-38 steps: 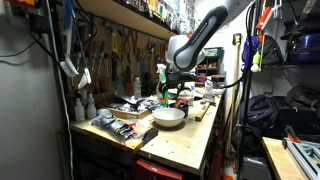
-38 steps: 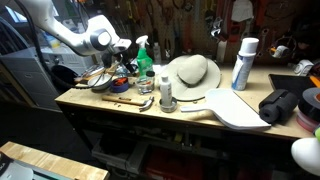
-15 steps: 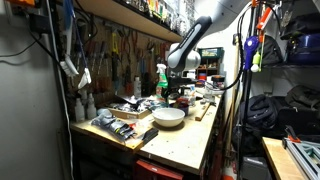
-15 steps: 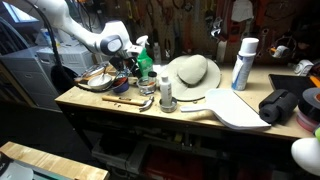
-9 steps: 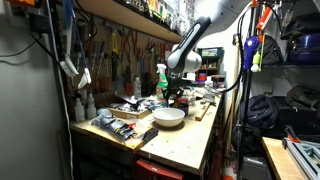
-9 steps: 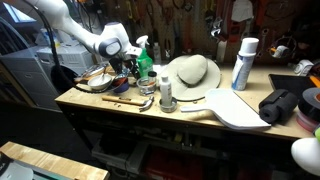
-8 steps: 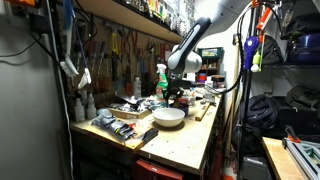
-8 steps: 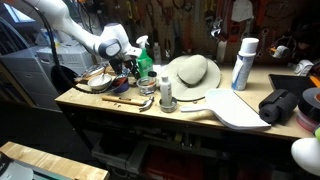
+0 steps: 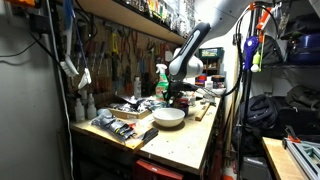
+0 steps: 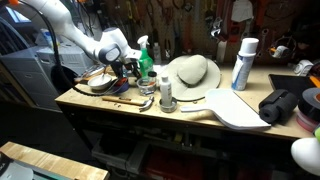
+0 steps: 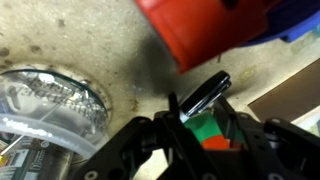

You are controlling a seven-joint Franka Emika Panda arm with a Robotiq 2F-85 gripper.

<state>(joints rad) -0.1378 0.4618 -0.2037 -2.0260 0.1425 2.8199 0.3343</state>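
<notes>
In the wrist view my gripper (image 11: 203, 120) points down at the cluttered bench. A small green thing with an orange part (image 11: 205, 132) fills the gap between the two black fingers (image 11: 170, 125), and both seem to press on it. A shiny black bar (image 11: 205, 95) lies slantwise just past the fingertips. Beyond it sits a red object (image 11: 200, 30), and a clear round container (image 11: 50, 100) sits to the side. In both exterior views the gripper (image 9: 172, 97) (image 10: 128, 72) is low among the clutter beside a green spray bottle (image 10: 145, 58).
A white bowl (image 9: 169, 116) sits on the wooden bench (image 9: 185, 150) near the arm. An exterior view shows a pale brimmed hat, a white spray can (image 10: 242, 62), a wooden board (image 10: 235, 108) and a black roll (image 10: 283, 105). Tools hang on the back wall.
The arm has come down from above the bench into the clutter beside the spray bottle. Over the last second it has sunk a little further.
</notes>
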